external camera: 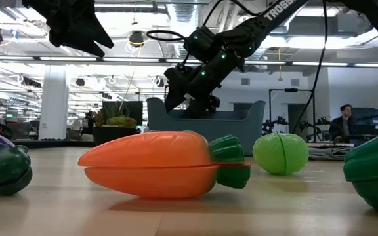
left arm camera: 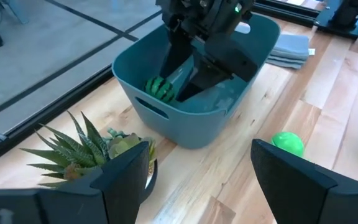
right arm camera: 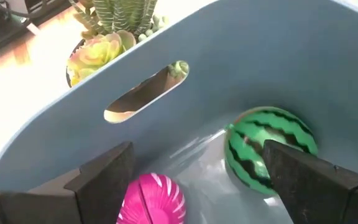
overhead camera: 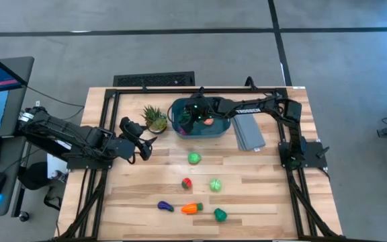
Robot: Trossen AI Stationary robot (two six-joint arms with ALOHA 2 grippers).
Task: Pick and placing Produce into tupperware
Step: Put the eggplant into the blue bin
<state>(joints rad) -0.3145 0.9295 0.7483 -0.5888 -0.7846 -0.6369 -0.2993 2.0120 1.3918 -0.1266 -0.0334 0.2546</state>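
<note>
Starting at the near edge of the table, the purple eggplant (overhead camera: 164, 206), orange carrot (overhead camera: 191, 208) and a dark green piece (overhead camera: 220, 214) lie in a loose row on the pale plank tabletop (overhead camera: 261, 202). The carrot is glossy moulded plastic with a seam along its length and a green leafy cap. Farther back sit a red strawberry (overhead camera: 187, 183) and a pale green ball (overhead camera: 215, 184) with a split seam, then a brighter green ball (overhead camera: 193, 158) alone.

The left gripper (left arm camera: 201, 165) hovers beside the spiky potted plant (overhead camera: 154, 117), its fingers partly open and empty.

Beyond these, the teal tupperware (overhead camera: 220, 130), smooth-walled with rounded corners and a slot handle, stands beside a stack of folded grey cloths. The right gripper (right arm camera: 197, 180) is down inside the tub, fingers parted and holding nothing. Between and just beyond them rest a striped watermelon (right arm camera: 271, 146) and a ribbed magenta piece (right arm camera: 155, 198); an orange-pink item (overhead camera: 208, 122) also shows in the tub from above.

The step in hand looks like a release into the tub. Next, the right arm should lift straight out, clearing the rim, and travel to the nearest loose piece, likely the bright green ball. Round, slick toys may roll under a poorly centred grasp.
</note>
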